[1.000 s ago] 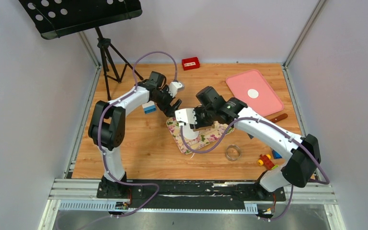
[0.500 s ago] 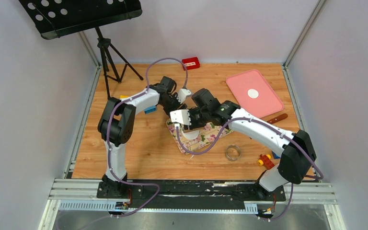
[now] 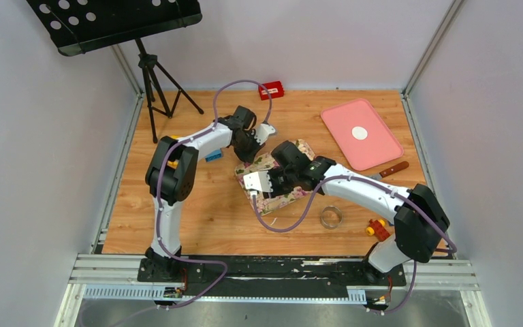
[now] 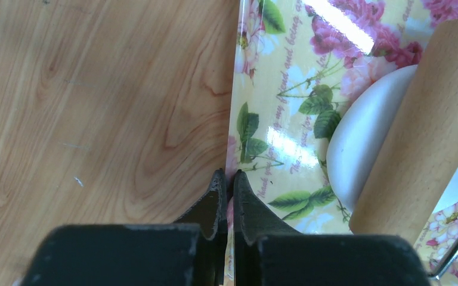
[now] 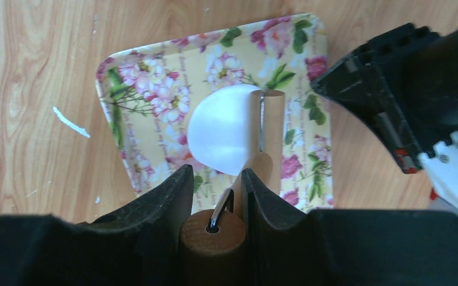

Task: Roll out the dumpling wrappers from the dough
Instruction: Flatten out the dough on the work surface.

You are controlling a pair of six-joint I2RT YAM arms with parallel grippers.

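Your left jaws went from wide open to pinched shut on the edge of the floral mat [image 4: 274,137], likely to steady it. Your right jaws kept gripping the rolling pin [image 5: 274,128], which lay on the dough [image 5: 220,134] at the mat's middle, ready for rolling.

The right end effector [image 5: 217,179] clamps a wooden rolling pin [image 5: 271,125] lying on the dough [image 5: 220,134].
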